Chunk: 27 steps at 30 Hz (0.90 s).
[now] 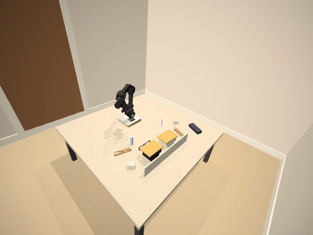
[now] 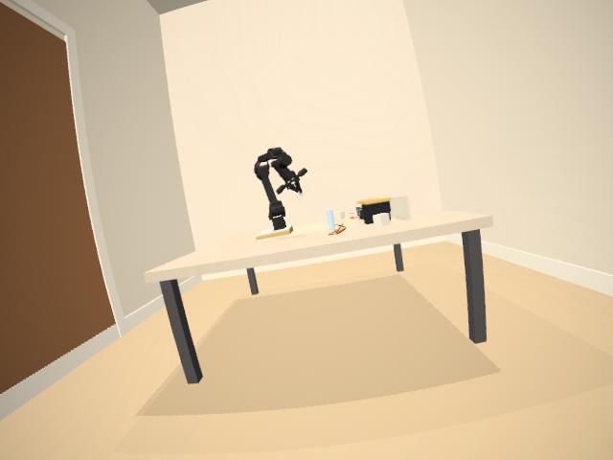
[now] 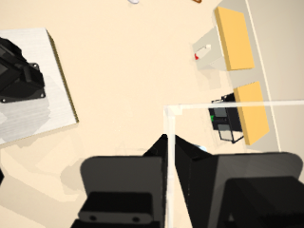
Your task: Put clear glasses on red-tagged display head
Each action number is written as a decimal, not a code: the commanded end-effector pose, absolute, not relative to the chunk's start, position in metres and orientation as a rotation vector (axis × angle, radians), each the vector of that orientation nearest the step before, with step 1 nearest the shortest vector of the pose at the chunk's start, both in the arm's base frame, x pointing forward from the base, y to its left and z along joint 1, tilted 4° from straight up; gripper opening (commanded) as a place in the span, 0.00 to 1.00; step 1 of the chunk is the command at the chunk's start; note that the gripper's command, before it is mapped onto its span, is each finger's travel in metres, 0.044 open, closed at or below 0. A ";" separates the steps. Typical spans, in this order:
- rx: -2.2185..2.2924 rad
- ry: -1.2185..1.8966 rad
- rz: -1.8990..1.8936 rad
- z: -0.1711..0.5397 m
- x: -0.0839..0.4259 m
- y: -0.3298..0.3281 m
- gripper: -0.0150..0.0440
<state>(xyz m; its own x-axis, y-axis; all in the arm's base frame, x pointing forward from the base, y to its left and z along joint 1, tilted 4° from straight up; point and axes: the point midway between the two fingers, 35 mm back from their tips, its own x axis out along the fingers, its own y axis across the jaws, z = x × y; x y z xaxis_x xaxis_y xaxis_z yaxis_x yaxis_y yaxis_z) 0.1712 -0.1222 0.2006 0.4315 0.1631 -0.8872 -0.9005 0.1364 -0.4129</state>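
My gripper (image 3: 168,138) (image 1: 130,117) (image 2: 298,194) is shut on the clear glasses (image 3: 223,104), pinching one thin clear bar while the rest of the frame juts out to the right. It holds them high over the table near the arm's base. The pale display head (image 3: 209,55) (image 1: 167,136) with an orange top carries the red tag (image 3: 197,57) and has nothing on its face. The black display head (image 3: 226,124) (image 1: 151,149) beside it has a green tag (image 3: 212,117) and wears a dark frame. Both heads are well away from the gripper.
A low pale wall (image 1: 167,154) stands behind the heads. Two orange glasses (image 1: 122,152) (image 1: 178,131), a blue cylinder (image 1: 131,139), two white cubes (image 1: 131,165) (image 1: 176,121), a white peg (image 1: 161,122) and a dark case (image 1: 195,128) lie around. The arm's base plate (image 3: 47,102) is at the left.
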 end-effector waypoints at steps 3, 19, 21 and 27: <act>-1.332 0.720 0.940 0.205 0.165 -0.122 0.25; -1.576 0.611 1.005 0.210 0.156 -0.125 0.25; -1.576 0.611 1.005 0.210 0.156 -0.125 0.25; -1.576 0.611 1.005 0.210 0.156 -0.125 0.25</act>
